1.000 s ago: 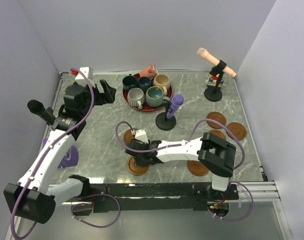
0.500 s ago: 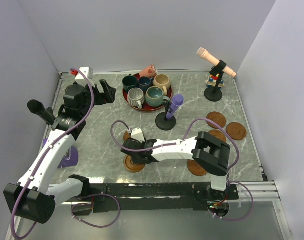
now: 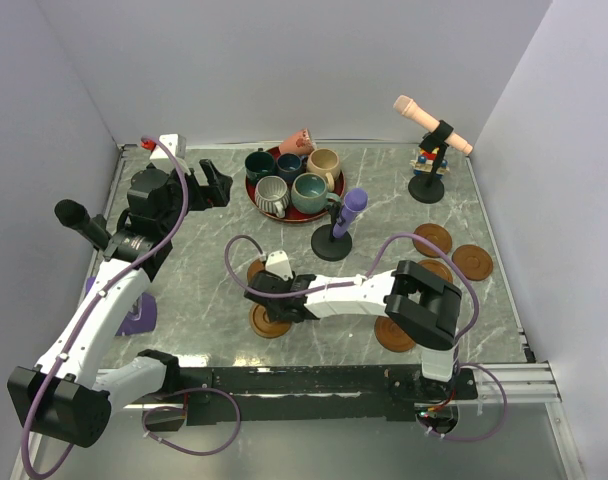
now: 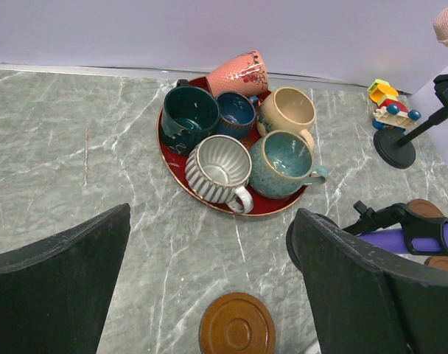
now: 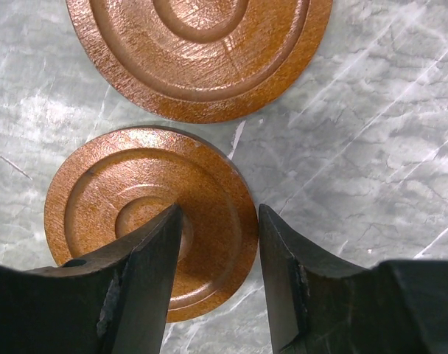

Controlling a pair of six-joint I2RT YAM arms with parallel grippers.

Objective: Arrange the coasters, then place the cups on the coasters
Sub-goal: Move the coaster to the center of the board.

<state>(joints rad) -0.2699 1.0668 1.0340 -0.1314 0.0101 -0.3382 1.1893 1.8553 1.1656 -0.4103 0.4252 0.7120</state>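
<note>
Coasters, six brown grooved discs, all lie flat on the grey table, and none carries a cup, so I judge the arranging step to be in hand. The right arm stretches across the near side of the table toward the left. The left arm stands well apart at the far left. The red plate sits at the back with the cups crowded on it, five upright and the pink one tipped on its side. Three coasters cluster near the right edge, one partly behind the right arm, and a fourth lies near the front edge. The last two lie left of centre, near each other but apart. The near coaster of that pair is directly under the right claw, and its neighbour lies just beyond the fingertips. The right claw is part open and holds nothing that I can see. One of its fingers hangs over the disc's centre and the other just outside the rim, so the rim shows in the gap. Whether the tips touch the wood I cannot tell. A round disc has no long axis to line up with, and what counts is that the claw sits off-centre, toward one edge. The right arm is plainly the nearer one. The left claw is spread wide and empty, facing the plate from a distance. A flat disc gives little to pinch, so the next move probably needs an edge grip or a slide that avoids the neighbour.
</note>
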